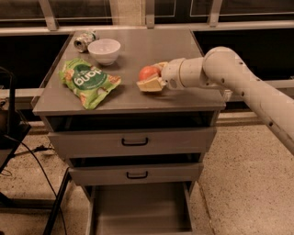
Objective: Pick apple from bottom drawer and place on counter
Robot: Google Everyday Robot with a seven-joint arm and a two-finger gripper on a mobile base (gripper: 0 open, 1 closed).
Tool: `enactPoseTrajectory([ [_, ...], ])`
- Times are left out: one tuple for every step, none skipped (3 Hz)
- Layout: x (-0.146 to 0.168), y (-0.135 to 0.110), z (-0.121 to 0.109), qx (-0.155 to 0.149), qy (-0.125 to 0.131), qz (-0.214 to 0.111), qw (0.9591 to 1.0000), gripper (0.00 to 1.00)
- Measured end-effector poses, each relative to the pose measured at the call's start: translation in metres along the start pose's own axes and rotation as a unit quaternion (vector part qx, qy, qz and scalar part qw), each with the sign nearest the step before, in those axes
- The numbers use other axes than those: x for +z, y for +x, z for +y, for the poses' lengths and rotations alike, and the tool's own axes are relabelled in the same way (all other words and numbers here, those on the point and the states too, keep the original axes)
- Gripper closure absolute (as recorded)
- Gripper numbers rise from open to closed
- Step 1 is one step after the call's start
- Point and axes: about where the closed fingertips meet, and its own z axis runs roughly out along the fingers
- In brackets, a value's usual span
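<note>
gripper [148, 77] beside apple [147, 72] at grey counter [151, 46], speckled floor [239, 174], dark windows [82, 9]

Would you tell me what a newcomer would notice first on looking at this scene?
The white arm reaches in from the right, its end effector opening beside the red apple on the counter, just right of its middle. Next comes the bright green snack bag lying on the counter's left side, with a white bowl behind it. Below, the bottom drawer stands pulled out.
</note>
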Motion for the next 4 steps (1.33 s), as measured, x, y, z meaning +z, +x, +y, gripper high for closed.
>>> enactPoseTrajectory([
  [-0.0008,-0.0025,-0.0005,0.0,-0.001,0.0,1.0,0.5],
  [-0.0008,-0.0025,-0.0005,0.0,-0.001,0.0,1.0,0.2],
  [-0.0007,-0.0025,-0.0005,0.0,-0.001,0.0,1.0,0.24],
  [-0.0007,-0.0025,-0.0005,0.0,-0.001,0.0,1.0,0.28],
])
